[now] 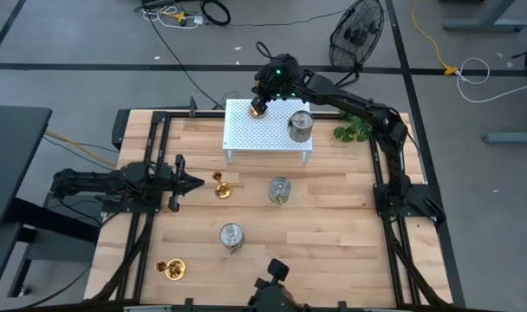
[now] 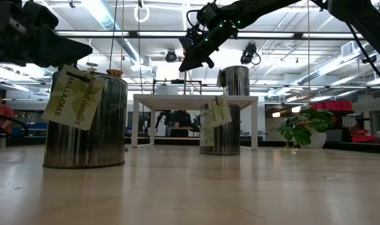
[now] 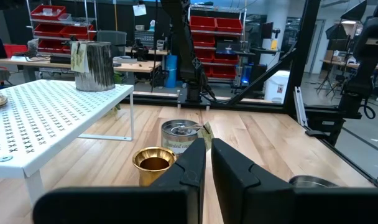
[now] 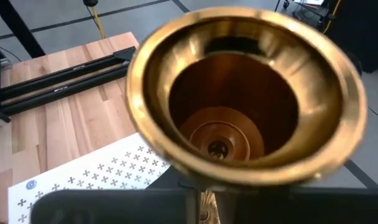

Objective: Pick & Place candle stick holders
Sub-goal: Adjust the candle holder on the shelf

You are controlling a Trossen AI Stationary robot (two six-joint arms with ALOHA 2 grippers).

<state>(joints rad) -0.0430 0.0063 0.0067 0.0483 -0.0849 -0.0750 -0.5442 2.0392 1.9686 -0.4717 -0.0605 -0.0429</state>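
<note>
- White perforated rack (image 1: 265, 130): this is the landmark; it stands at the far middle of the wooden table (image 1: 333, 234) and acts as the drop-off surface. It bears one silver can-like holder (image 1: 301, 126) near its right end. The green plant (image 1: 354, 130) lies just beside that end.
- Right gripper (image 1: 259, 102): positioned over the rack's far left corner. Its fingers are clamped narrow on the slim stem of a gold holder (image 4: 239, 93); the right wrist view looks straight into the flared cup, which is empty.
- Left gripper (image 1: 194, 182): waits in front of the rack's left end, fingers nearly together and holding nothing, tips pointing at the next gold holder.
- Silver can-like holders: one (image 1: 280, 190) stands just in front of the rack, a second (image 1: 232, 236) farther in front. Each carries a paper tag. Whether they contain anything cannot be told from these views. Judged heavier than the gold pieces, rigid, smooth-walled and likely slippery; grip across the body below the rim.
- Gold holders: one (image 1: 222, 186) stands in front of the rack's left end, just beyond the left fingertips; another (image 1: 171, 269) stands well in front of the rack, near the table's front left corner. Judged light, rigid and top-heavy on a round base; take hold at the stem or cup rim and set down squarely to avoid tipping.
</note>
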